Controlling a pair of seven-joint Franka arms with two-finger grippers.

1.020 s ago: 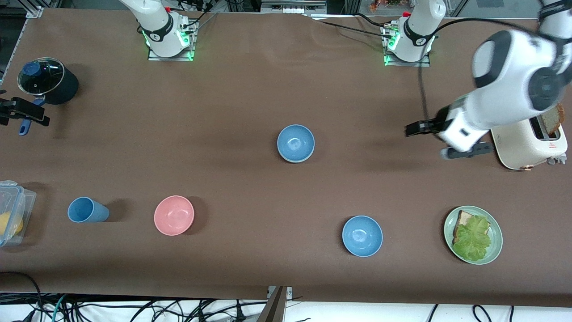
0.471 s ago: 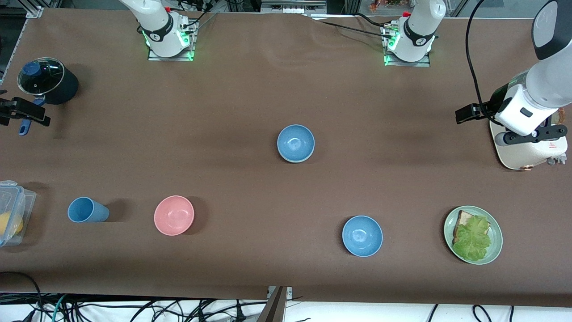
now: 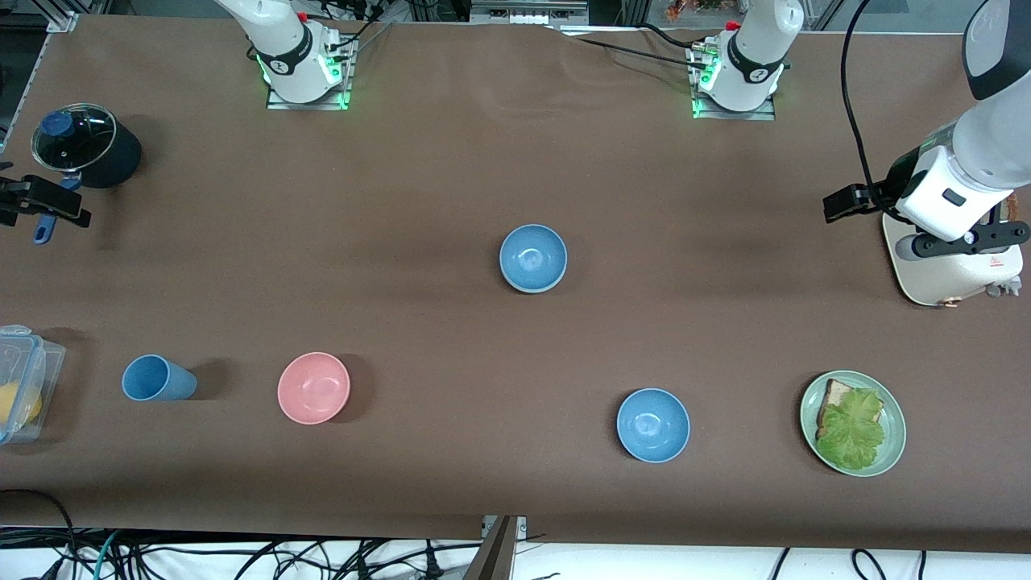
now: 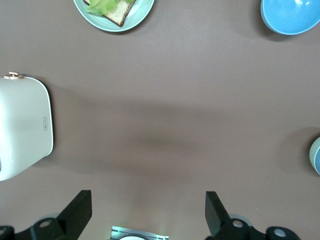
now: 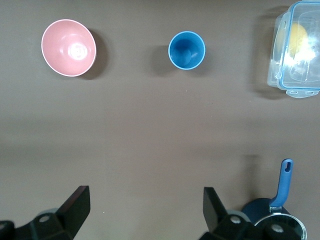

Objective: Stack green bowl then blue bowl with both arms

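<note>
Hovering with fingers spread and empty, the left gripper point(image 4: 145, 210) is over the toaster point(image 3: 950, 274) and the right gripper point(image 5: 145, 207) over the pot point(image 3: 80, 145). Mid-surface, the blue bowl point(image 3: 532, 256) sits in the green bowl point(image 4: 313, 152).

— where's the left arm point(image 3: 979, 153) now?
— up high at its own end of the table, forearm bent down, wrist camera looking straight at the tabletop. the left gripper point(image 4: 148, 210) hangs in the air with its fingers spread wide, nothing between them.
— and the right one?
— the right gripper point(image 5: 146, 207) is the same: raised, pointing down, fingers wide apart and empty.
</note>
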